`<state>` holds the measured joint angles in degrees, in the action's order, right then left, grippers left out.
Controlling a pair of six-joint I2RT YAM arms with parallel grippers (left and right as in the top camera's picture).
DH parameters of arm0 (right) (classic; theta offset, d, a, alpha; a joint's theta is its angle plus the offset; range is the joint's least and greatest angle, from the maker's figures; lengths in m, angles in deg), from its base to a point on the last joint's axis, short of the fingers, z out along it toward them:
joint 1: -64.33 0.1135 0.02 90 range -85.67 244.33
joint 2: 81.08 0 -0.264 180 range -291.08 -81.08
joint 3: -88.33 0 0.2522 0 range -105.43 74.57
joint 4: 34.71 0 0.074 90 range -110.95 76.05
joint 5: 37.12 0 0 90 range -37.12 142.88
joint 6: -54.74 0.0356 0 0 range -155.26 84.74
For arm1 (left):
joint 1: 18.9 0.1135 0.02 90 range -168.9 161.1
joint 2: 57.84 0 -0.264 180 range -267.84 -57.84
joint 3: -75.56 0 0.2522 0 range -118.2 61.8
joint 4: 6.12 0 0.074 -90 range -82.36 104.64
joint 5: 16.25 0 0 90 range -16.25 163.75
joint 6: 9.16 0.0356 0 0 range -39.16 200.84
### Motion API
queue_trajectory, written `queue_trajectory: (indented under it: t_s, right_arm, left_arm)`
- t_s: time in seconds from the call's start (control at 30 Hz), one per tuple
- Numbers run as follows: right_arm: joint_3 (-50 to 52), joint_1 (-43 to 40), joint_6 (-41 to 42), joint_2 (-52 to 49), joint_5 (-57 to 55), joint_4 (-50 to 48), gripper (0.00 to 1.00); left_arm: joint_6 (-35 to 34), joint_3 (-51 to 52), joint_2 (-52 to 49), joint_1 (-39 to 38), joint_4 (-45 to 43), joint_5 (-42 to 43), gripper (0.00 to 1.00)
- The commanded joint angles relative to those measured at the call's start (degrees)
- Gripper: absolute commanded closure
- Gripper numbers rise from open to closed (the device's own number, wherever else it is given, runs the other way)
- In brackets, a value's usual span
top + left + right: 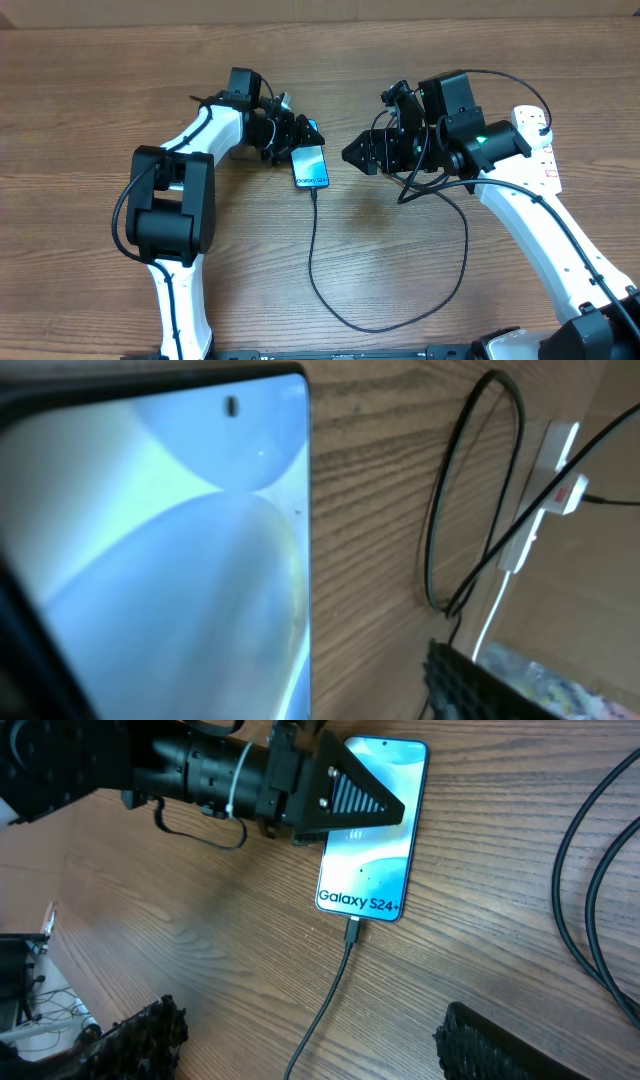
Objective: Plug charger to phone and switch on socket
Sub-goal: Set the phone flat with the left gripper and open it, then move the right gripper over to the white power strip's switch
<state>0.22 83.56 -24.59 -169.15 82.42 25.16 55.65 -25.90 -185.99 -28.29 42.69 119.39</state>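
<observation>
The phone [311,167] lies flat on the wooden table with its blue screen lit; "Galaxy S24+" is readable in the right wrist view [372,830]. The black charger cable [315,260] has its tip plugged into the phone's bottom end [352,930], loops toward the front, then runs back right to the white socket strip [537,140]. My left gripper [293,135] is open, one finger lying over the phone's upper part [350,795]. My right gripper [352,153] is open and empty just right of the phone, its fingers well above the table.
The socket strip lies at the far right, partly under my right arm, and it shows small in the left wrist view [545,490] beside a cable loop [470,490]. More cable loops lie right of the phone [600,870]. The table's far edge [320,14] runs along the top.
</observation>
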Motion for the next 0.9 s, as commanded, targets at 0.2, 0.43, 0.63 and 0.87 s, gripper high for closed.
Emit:
queue_trajectory:
  t_s: [0.2,0.43,0.63,0.87]
  right_arm:
    - [-0.31,-0.24,-0.28,1.07,-1.57,0.20,0.19]
    - [-0.35,-4.61,1.27,1.66,-1.66,2.78,0.19]
    - [-0.35,-12.83,1.27,5.60,-2.32,5.75,0.19]
    - [-0.35,-25.38,7.43,10.27,-14.82,9.22,0.14]
  left_arm:
    - [0.87,-1.25,-3.30,2.10,10.69,-19.67,0.10]
    - [0.96,-6.82,-3.30,2.08,17.99,-27.67,0.00]
    - [2.29,-13.49,-3.19,2.54,24.92,-28.33,0.00]
    - [6.14,-20.39,1.01,2.67,29.64,-28.30,0.00]
